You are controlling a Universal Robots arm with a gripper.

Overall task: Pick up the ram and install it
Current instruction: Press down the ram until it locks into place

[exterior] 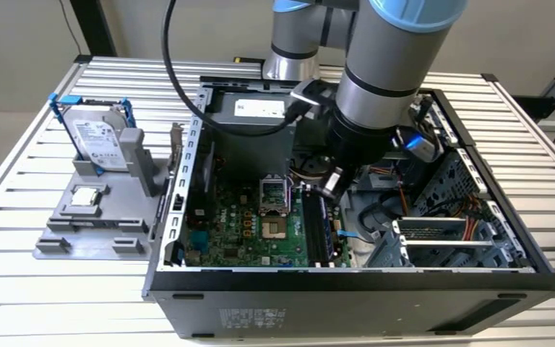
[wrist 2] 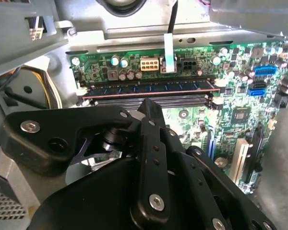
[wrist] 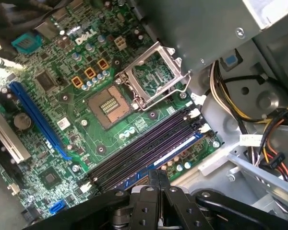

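Dark bluish, the ram [wrist 2: 149,87] sits on edge in the outermost memory slot of the motherboard [wrist: 62,100], apparently seated for its clips, while the pincer [wrist 2: 151,111] hovers just above it, fingers pressed together on nothing, seemingly for pushing down.

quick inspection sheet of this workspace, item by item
surface: slatted metal table carrying an open computer case.
job's things: the ram lies along a slot at the edge of the motherboard; whether it is fully seated cannot be told.
clutter: grey holder on the exterior view's left, with a hard drive standing in it and a small square chip.
end effector: end effector right above the memory slots, fingers together, holding nothing.
cables: black cable hanging along the arm; yellow and orange wires inside the case.
surroundings: plain light wall behind the table, part of another metal frame at the right.
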